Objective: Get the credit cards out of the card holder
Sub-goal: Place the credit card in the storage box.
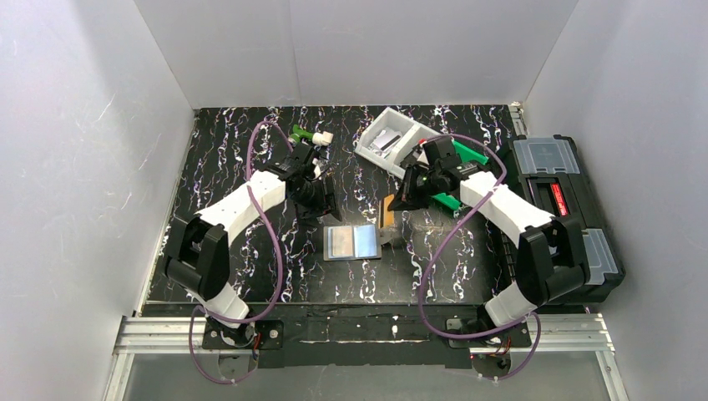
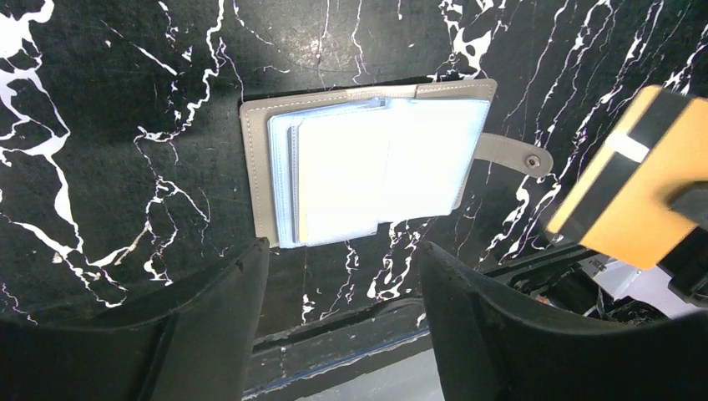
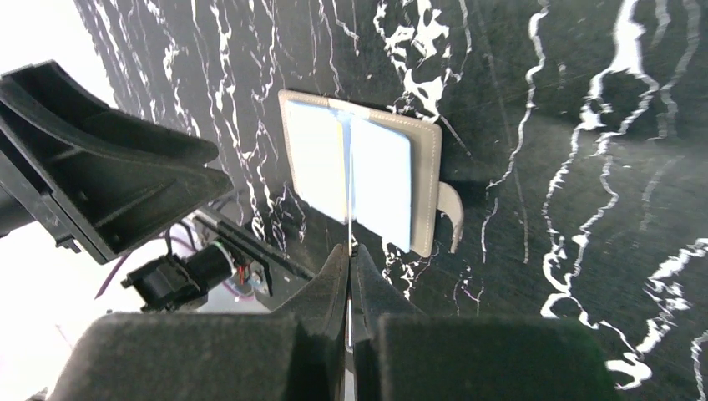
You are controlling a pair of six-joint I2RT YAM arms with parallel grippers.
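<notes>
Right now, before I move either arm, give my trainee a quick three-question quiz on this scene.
1. True or false: the card holder lies folded shut.
2. Which gripper holds a card? A) left gripper B) right gripper C) neither
3. Fill in: the left gripper's jaws stand ____.

Key: 1 false, it lies open; 2 B; 3 open, with nothing between them.
</notes>
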